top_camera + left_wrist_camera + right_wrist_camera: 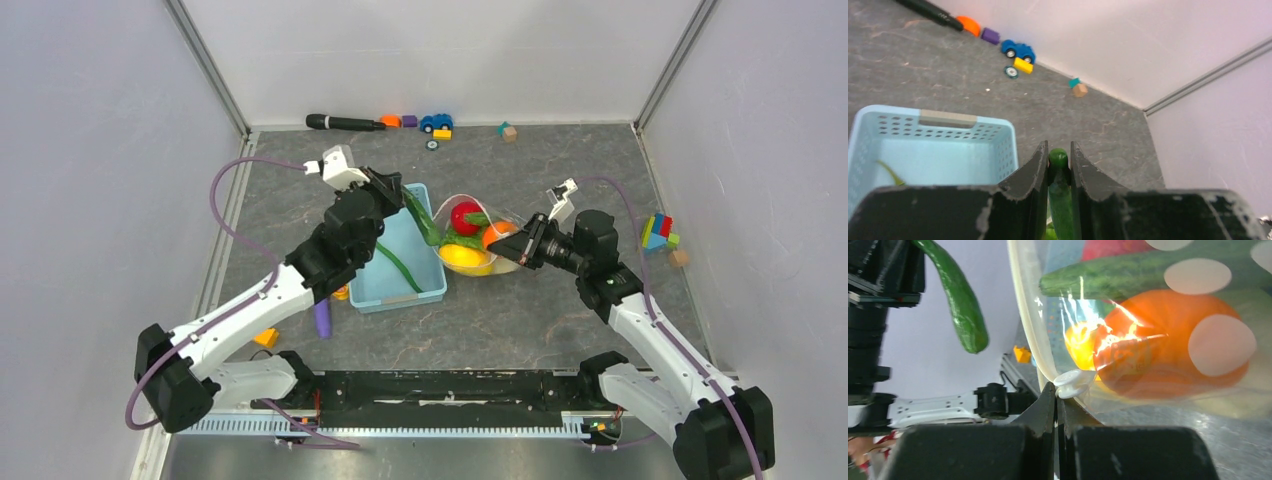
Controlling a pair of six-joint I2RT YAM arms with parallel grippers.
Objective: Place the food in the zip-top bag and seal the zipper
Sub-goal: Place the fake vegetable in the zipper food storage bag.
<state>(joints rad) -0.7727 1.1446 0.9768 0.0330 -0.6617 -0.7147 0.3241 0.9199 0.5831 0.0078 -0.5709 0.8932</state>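
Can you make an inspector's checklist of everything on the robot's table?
Surface: dark grey stone-look table.
Job's things: zip-top bag open, holding red piece, orange piece, yellow piece; cucumber held beside it; thin green piece in blue basket.
Clutter: black microphone, toy car at the back; coloured blocks right; purple rod left.
Grippers: left gripper shut on cucumber; right gripper shut on zip-top bag's rim.
Cables: purple cables loop off both arms.
Surroundings: plain white walls; a person partly seen.

The basket (pixel 400 300) lies left of the zip-top bag (pixel 497 215) holding food (pixel 465 256), a cucumber (pixel 420 218) hanging between them.
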